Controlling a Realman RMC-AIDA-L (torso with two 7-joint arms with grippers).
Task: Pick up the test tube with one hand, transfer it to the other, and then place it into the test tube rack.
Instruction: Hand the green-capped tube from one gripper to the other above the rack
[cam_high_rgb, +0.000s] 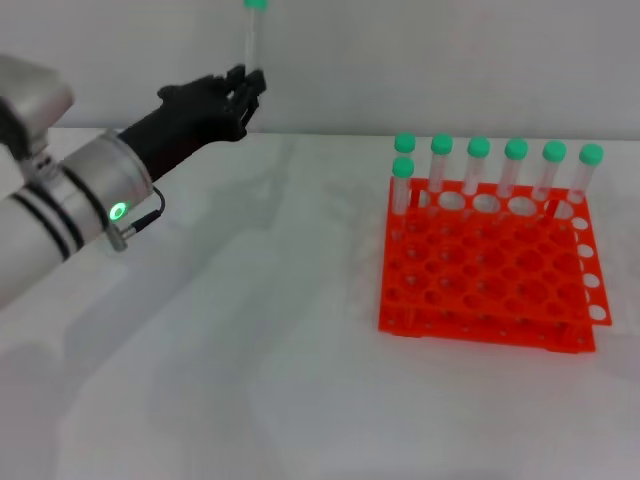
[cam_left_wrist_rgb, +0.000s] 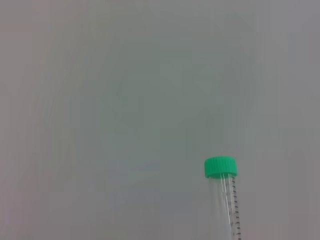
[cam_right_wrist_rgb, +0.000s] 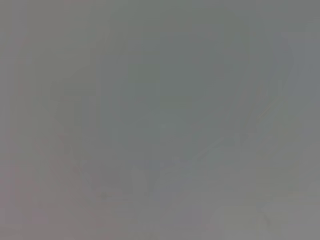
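Note:
My left gripper (cam_high_rgb: 247, 92) is raised above the far left of the table, shut on the test tube (cam_high_rgb: 252, 40). The clear tube stands upright, its green cap at the top edge of the head view. In the left wrist view the test tube (cam_left_wrist_rgb: 227, 200) shows its green cap and printed scale against a plain wall. The orange-red test tube rack (cam_high_rgb: 485, 268) sits on the table at the right, well apart from the gripper. My right gripper is out of view; the right wrist view shows only plain grey.
Several green-capped tubes (cam_high_rgb: 478, 170) stand upright in the rack's back row, with one more (cam_high_rgb: 402, 185) just in front at its left end. The white table (cam_high_rgb: 250, 330) stretches between my left arm and the rack.

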